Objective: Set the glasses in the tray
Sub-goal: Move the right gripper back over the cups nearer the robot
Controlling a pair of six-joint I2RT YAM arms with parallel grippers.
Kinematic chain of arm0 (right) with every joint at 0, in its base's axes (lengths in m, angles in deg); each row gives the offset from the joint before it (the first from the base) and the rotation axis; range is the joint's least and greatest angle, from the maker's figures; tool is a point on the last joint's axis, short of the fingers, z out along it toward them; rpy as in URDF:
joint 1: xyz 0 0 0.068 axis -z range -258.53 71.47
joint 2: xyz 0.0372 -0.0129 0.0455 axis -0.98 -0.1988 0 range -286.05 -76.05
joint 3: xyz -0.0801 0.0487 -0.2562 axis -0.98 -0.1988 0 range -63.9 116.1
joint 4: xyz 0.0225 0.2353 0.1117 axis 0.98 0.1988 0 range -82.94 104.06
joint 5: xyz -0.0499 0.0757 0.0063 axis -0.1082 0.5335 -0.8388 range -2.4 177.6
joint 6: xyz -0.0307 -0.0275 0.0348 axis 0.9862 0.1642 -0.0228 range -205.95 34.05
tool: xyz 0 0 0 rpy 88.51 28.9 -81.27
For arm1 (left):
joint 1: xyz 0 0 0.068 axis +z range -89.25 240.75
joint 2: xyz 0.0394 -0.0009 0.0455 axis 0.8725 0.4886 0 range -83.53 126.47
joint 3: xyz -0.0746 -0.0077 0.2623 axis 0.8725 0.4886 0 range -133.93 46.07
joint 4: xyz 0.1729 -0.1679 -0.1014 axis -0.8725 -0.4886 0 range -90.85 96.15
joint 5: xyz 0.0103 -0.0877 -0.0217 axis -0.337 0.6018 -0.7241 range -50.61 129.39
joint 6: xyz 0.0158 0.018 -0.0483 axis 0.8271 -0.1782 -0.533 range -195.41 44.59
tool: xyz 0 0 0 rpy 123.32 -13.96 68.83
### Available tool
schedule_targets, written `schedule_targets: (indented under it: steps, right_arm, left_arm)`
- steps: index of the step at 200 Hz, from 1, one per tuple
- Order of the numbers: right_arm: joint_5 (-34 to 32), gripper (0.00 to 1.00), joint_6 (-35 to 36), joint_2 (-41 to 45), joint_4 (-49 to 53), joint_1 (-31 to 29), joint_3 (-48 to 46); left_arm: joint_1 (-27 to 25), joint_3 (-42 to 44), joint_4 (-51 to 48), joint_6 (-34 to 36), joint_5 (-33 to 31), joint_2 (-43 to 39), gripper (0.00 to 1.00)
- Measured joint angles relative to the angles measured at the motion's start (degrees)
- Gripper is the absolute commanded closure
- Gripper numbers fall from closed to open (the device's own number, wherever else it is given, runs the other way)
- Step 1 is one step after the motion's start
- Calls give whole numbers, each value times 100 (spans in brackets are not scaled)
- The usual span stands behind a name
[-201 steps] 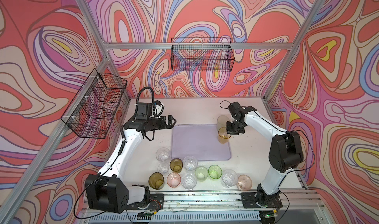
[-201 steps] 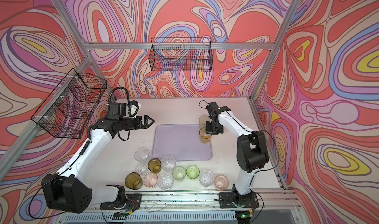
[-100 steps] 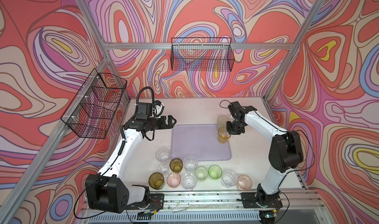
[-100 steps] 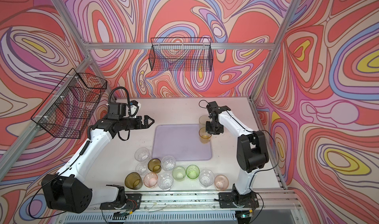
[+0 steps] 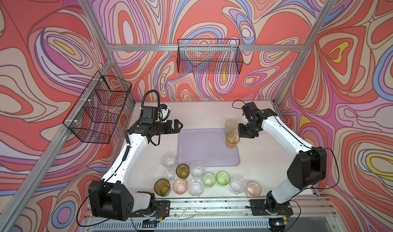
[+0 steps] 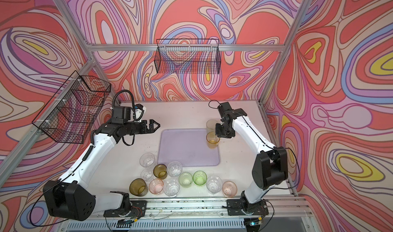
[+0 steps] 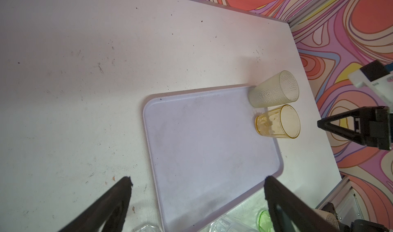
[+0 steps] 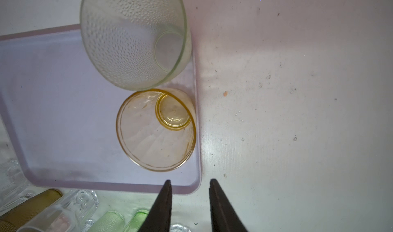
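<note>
Lilac plastic, flat and low-rimmed, the tray [image 5: 204,154] lies mid-table. By its far-left corner the left gripper [image 7: 197,178] hangs with jaws spread wide, empty. The right gripper [image 8: 190,181], jaws parted and holding nothing, sits just beside the right rim. Inside that rim stand a tall dimpled pale yellow-green glass [image 5: 231,125] and a shorter yellow glass [image 5: 232,139]. Eleven small glasses [image 5: 197,168] — clear, olive, green, pink — cluster outside the near edge.

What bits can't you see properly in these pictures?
Right wrist view: the loose glasses are cut off by the picture's edge and partly hidden by fingers of the right gripper.
Left wrist view: a bright green glass sits half behind a finger of the left gripper.
Top views: the right gripper's fingertips hide under its own body, so whether they touch the yellow glass is unclear.
</note>
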Motion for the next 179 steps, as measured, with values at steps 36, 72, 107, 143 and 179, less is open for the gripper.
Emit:
schedule_targets:
  steps: [36, 72, 107, 143, 179]
  right_arm:
    - [122, 68, 76, 531, 278, 0, -2]
    - [184, 67, 98, 944, 636, 0, -55]
    - [210, 65, 35, 1300, 1043, 0, -260]
    - [203, 63, -166, 1545, 1414, 0, -485]
    - [199, 62, -466, 1746, 1762, 0, -678]
  left_arm:
    - [0, 0, 0, 0, 0, 0, 0]
    - [0, 0, 0, 0, 2, 0, 0]
    - [0, 0, 0, 0, 4, 0, 0]
    - [0, 0, 0, -2, 4, 0, 0]
    - [0, 0, 0, -2, 4, 0, 0]
